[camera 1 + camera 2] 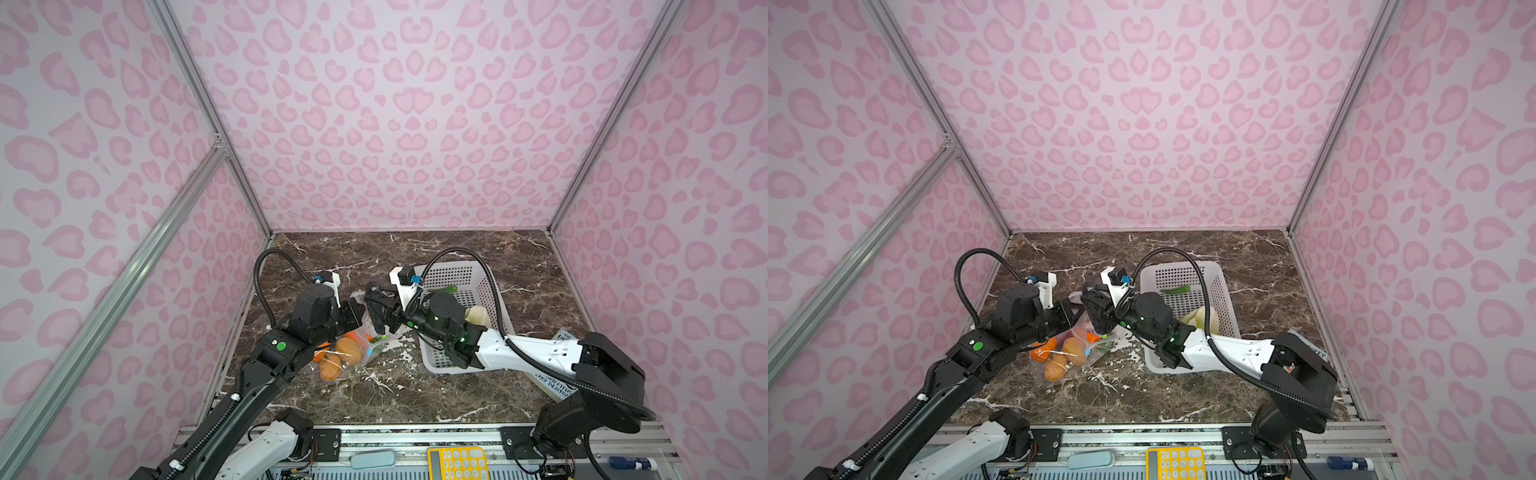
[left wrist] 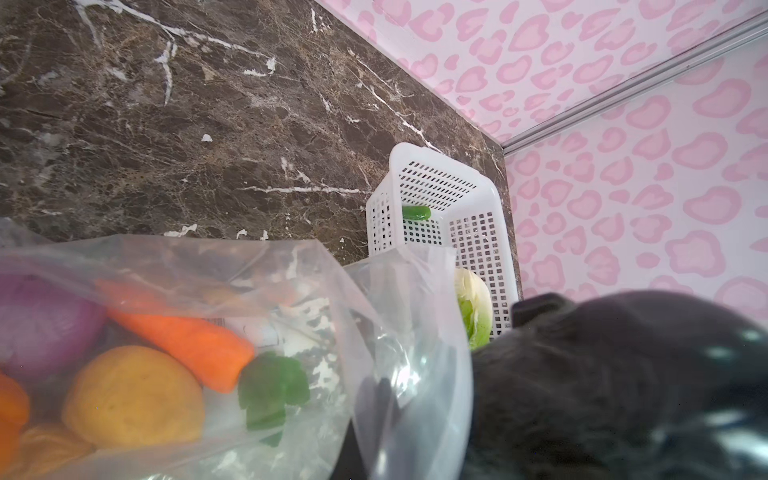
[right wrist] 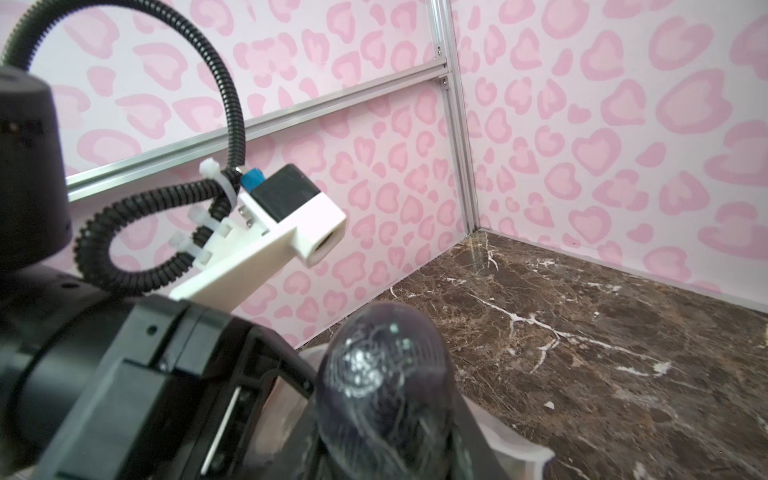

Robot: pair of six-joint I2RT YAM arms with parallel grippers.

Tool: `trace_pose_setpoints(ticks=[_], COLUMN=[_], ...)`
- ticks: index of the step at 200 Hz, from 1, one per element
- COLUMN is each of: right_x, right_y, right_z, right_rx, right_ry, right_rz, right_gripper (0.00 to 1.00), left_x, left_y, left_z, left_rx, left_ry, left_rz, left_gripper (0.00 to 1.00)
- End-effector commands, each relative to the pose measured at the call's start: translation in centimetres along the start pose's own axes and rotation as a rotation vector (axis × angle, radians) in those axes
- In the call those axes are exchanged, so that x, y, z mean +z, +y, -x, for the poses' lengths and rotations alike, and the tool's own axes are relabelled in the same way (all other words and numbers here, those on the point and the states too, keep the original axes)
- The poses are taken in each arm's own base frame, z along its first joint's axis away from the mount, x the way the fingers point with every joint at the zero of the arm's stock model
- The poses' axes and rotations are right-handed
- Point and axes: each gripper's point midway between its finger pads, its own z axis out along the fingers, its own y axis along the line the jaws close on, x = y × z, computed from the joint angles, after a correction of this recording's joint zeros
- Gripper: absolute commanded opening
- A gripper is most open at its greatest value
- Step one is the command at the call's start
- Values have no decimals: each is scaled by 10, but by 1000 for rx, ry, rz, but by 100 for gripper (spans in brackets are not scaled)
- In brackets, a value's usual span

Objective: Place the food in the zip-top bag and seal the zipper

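Both top views, left hand [image 1: 358, 312] closed on zip-top bag [image 1: 347, 351], right hand [image 1: 379, 328] at its mouth, grip unclear

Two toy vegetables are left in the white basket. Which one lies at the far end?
The small dark-green elongated toy vegetable, lying near the far wall of the white perforated plastic basket. The green-white leafy cabbage sits nearer, beside the right arm.

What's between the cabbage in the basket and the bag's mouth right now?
The white basket's side wall and the right arm's wrist, lying over the basket beside the cabbage. The right gripper sits at the zip-top bag's mouth, pinched by the left gripper.
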Motion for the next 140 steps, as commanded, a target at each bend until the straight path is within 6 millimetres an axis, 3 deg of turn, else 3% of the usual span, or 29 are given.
trace_pose_setpoints(ticks=[1, 45, 87, 140], right_x=[-2, 2, -9, -8], right_y=[-5, 1, 6, 1], right_z=[34, 9, -16, -53], right_rx=[-49, -59, -42, -49], right_ry=[-195, -154, -99, 51], right_rz=[-37, -28, -26, -37], right_gripper=[18, 18, 18, 23], left_x=[-4, -8, -10, -15], left_y=[-11, -11, -7, -19], left_z=[9, 12, 16, 18], left_rx=[-12, -10, -3, 29], left_ry=[-29, -49, -72, -67], left_rz=[-42, -38, -18, -64], left_gripper=[3, 3, 3, 3])
